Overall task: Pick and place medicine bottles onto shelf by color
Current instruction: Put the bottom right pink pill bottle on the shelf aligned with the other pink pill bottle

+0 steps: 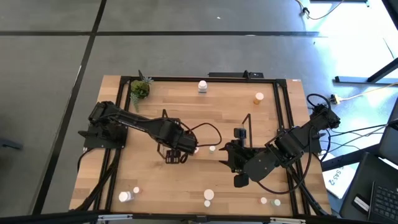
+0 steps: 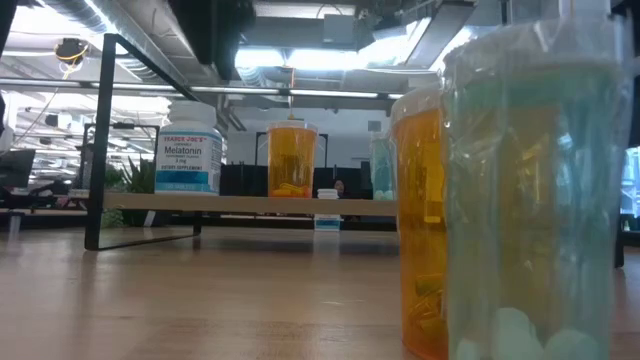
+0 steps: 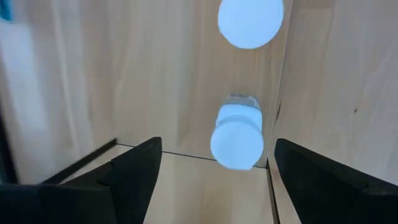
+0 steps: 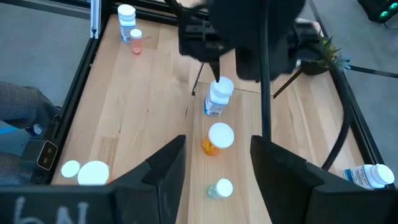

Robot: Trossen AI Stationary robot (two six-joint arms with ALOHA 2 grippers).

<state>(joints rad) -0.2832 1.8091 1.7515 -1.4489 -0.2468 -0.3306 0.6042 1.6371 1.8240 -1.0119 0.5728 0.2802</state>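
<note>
A white bottle (image 3: 236, 142) with a white cap and a blue label (image 4: 216, 99) stands upright on the shelf (image 2: 250, 203). My left gripper (image 3: 219, 144) hangs open just above it, one finger on either side, touching nothing. Next to the white bottle on the shelf stand an orange bottle (image 4: 216, 138) and a teal one (image 4: 220, 188). The low view shows the same row: white (image 2: 188, 150), orange (image 2: 292, 158), teal (image 2: 382, 165). My right gripper (image 4: 217, 171) waits open at the shelf's right end, pointing along the row, with nothing between its fingers.
Loose bottles stand around the table: white (image 1: 203, 86) and orange (image 1: 259, 97) at the far side, white (image 1: 126, 196) and a tiny pink one (image 1: 137, 190) near left, others (image 1: 209, 195) along the near edge. A potted plant (image 1: 140, 89) sits far left.
</note>
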